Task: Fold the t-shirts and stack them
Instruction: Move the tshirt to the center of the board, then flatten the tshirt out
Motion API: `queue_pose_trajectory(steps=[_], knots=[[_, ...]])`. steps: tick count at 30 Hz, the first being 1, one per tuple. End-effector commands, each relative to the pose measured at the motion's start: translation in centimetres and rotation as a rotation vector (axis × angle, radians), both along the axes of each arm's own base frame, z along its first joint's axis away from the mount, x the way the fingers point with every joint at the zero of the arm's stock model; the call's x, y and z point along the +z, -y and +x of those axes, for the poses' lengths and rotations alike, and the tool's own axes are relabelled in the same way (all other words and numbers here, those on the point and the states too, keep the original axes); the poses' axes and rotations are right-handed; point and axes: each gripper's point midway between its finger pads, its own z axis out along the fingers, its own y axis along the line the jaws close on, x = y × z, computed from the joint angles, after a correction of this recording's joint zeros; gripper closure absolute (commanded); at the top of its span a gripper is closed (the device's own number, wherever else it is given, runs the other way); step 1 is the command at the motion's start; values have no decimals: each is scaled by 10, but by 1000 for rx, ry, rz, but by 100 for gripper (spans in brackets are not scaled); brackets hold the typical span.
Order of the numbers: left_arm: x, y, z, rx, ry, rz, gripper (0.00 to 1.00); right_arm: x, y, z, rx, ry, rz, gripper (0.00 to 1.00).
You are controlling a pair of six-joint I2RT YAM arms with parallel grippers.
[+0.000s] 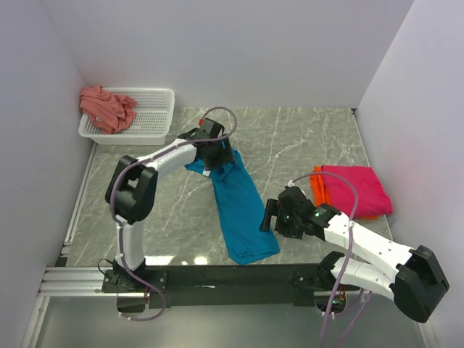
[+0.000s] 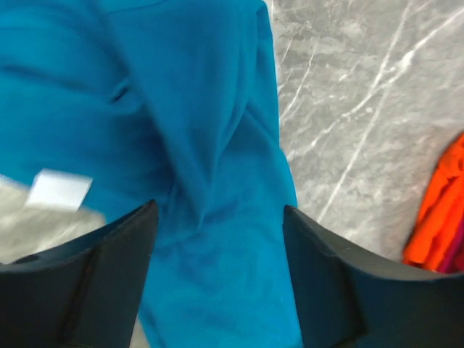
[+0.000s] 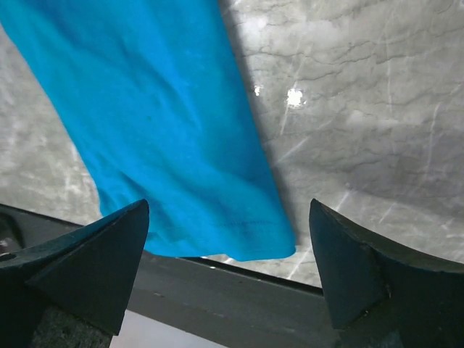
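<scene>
Jaws: left gripper (image 2: pixel 219 212) and right gripper (image 3: pixel 229 209) both spread apart | teal t-shirt (image 1: pixel 243 210): soft creased cloth, narrow strip | long axis: upper-left to lower-right

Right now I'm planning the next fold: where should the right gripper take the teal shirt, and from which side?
The teal shirt: probably its near-right hem corner, from above on its right; that end lies flat, and the open right gripper hangs beside it.
</scene>
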Motion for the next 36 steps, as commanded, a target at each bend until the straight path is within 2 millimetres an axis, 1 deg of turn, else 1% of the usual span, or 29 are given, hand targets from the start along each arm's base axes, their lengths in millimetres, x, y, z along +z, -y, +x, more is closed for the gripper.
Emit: queue_pose_trajectory(steps=[1,4,5,7,8,9,10,11,13,14,15,17,18,19,20,22,23,24,25,26,27,28,29,31,32,34,35,36], knots=[[-1,11,12,-50,11,35,28,13,-10,6,-36,30,68,4],[-13,13,15,-53,-6,67,37,12,-10,4,-36,24,74,4],[-19,14,15,-60,-17,72,45,11,-10,2,-32,17,71,4],[-21,16,15,-70,-21,67,55,9,-8,0,-37,6,66,4],[-23,17,14,-75,-24,65,62,8,-7,-1,-35,3,63,4],[-24,18,13,-80,-28,61,88,8,-8,-2,-31,3,65,4],[-22,21,11,-94,-28,46,100,6,-6,-3,-28,-2,62,5],[-20,22,11,-100,-21,39,100,5,-8,-5,-19,-9,69,5],[-7,23,7,-111,-4,13,99,2,-7,-9,-8,-23,65,7],[12,25,8,-113,36,-12,100,1,-9,-12,6,-33,71,9],[18,23,5,-114,44,-19,100,0,-8,-13,16,-36,63,10],[38,20,3,-104,84,-43,100,-4,-5,-16,23,-45,39,12],[56,14,0,-92,115,-61,100,-8,1,-14,13,-42,6,12],[63,10,-1,-72,124,-77,100,-8,3,-13,10,-43,-9,13],[76,-1,-4,-48,144,-94,100,-12,7,-16,14,-58,-38,14],[85,-15,-7,-9,150,-113,100,-13,6,-18,26,-69,-45,16],[91,-26,-14,18,152,-122,99,-12,2,-21,45,-73,-36,19],[93,-40,-12,56,156,-117,100,-13,0,-23,58,-84,-33,20],[94,-47,-15,74,156,-120,100,-13,-1,-25,62,-89,-34,21],[96,-56,-21,89,156,-119,99,-15,0,-27,63,-99,-42,22],[97,-67,-21,112,157,-121,99,-17,-1,-30,75,-110,-53,23],[96,-74,-24,129,150,-118,99,-17,0,-31,77,-112,-62,25],[97,-84,-29,152,150,-115,100,-18,0,-33,78,-118,-65,28],[94,-96,-36,183,139,-96,100,-22,-2,-36,90,-129,-70,34],[94,-104,-42,200,141,-95,100,-23,-3,-36,85,-134,-71,41],[94,-113,-47,226,143,-91,100,-25,-4,-35,84,-134,-83,46],[97,-120,-51,240,154,-96,100,-27,0,-32,66,-127,-114,59],[98,-125,-52,255,159,-96,99,-21,-2,-25,59,-105,-117,69]])
